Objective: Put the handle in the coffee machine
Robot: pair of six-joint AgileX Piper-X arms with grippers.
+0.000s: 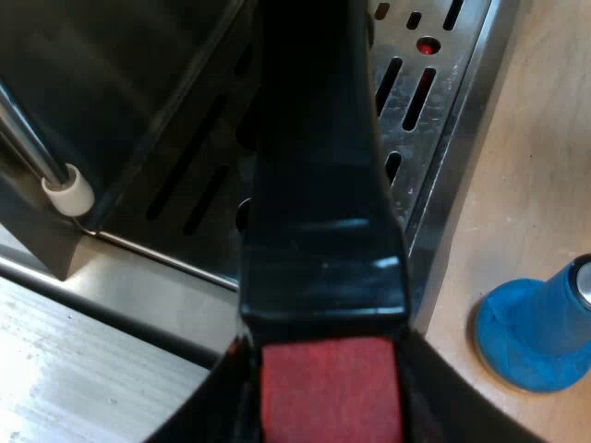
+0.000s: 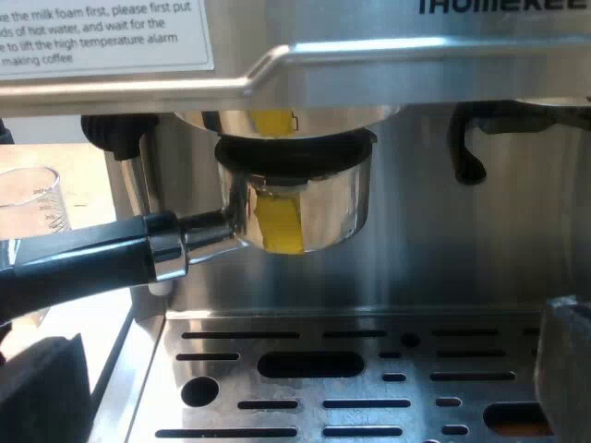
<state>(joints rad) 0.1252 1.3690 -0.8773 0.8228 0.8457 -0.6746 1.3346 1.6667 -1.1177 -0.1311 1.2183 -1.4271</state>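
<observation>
Metal holder (image 2: 295, 208) up against espresso machine (image 2: 462, 83) brew head, handle (image 1: 319, 185) clenched in left hand (image 1: 331, 392); right hand (image 2: 305, 378) released over drip tray (image 2: 369, 332); measuring glass (image 2: 32, 208) beside machine, blue tamper (image 1: 536, 332) on surface (image 1: 526, 138).

Just a light wooden tabletop (image 1: 545, 166) here, warm tan with a faint grain and softly lit — plus a paler grey-white streaky surface (image 1: 83, 388) catching brighter light apart from it, floor or another board, can't really tell which.
</observation>
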